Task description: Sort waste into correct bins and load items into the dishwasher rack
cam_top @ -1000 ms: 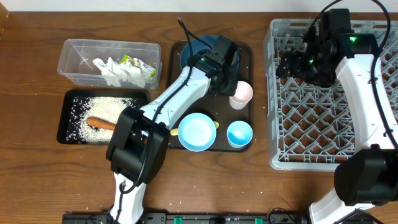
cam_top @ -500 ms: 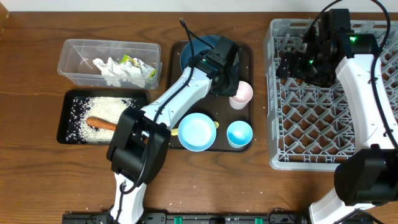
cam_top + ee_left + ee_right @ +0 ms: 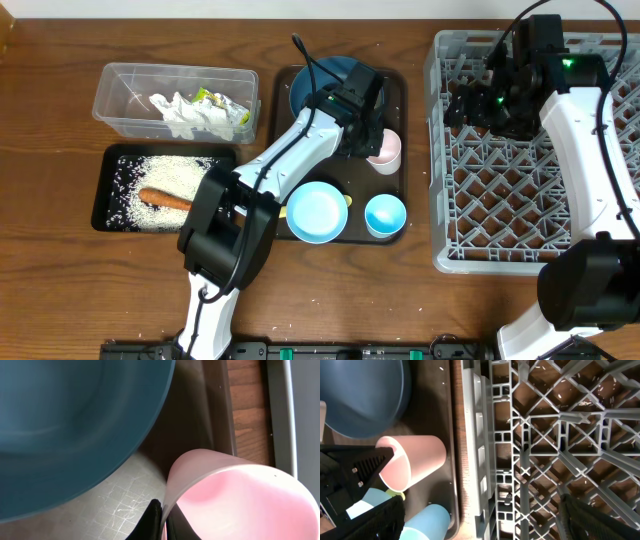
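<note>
Zero dishes (image 3: 316, 212) stood in the rack (image 3: 436, 150) at three o'clock; waste (image 3: 190, 115) looked binned; left pincer (image 3: 371, 144) clamped the cup (image 3: 389, 150), right pincer (image 3: 482, 517) gaped apart.

- Overhead: fixed high, facing straight down. The whole table (image 3: 60, 250) is in frame, from the clear plastic tub (image 3: 120, 100) at left to the dishwasher rack (image 3: 436, 150) at right.
- Left wrist: very close, facing down onto the pinkish-white cup (image 3: 235, 495) rim and the dark blue plate (image 3: 65, 425). The plate is soft-focused.
- Right wrist: higher, above the rack's left wall, facing down.
- Cup and plate show in all three views.
</note>
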{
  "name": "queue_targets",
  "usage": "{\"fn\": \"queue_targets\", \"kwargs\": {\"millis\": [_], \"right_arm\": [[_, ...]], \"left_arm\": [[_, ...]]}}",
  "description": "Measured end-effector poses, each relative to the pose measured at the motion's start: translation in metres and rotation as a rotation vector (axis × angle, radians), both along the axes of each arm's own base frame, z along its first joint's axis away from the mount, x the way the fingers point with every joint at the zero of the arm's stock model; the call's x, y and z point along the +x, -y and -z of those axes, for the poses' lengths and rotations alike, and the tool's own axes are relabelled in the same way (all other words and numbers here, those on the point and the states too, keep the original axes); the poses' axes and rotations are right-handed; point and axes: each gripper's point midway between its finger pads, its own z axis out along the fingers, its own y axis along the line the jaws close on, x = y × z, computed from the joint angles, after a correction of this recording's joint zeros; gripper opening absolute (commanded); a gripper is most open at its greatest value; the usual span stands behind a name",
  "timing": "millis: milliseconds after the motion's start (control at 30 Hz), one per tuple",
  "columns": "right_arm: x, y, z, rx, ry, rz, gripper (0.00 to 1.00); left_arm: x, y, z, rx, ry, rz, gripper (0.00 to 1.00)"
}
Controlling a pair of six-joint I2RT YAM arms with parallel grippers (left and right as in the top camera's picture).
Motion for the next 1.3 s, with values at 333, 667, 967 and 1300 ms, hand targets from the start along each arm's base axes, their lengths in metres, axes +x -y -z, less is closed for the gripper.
{"fn": "queue_targets", "kwargs": {"millis": [333, 667, 967, 1300], "right_arm": [[0.013, -0.024, -0.012, 0.115, 0.088, -0.113, 0.99], [0.035, -0.091, -0.068, 0.442, 0.393, -0.460, 0.99], [0.019, -0.148, -0.096, 0.564, 0.529, -0.720, 0.99], [-0.004, -0.192, -0.107, 0.623, 0.583, -0.894, 0.92]], "left_arm": [[0.019, -0.027, -0.032, -0.219, -0.087, -0.087, 0.06], [0.030, -0.079, -0.142, -0.717, -0.136, -0.066, 0.06], [0.011, -0.067, -0.182, -0.948, -0.200, 0.087, 0.06], [-0.002, -0.063, -0.201, -1.055, -0.243, 0.168, 0.06]]}}
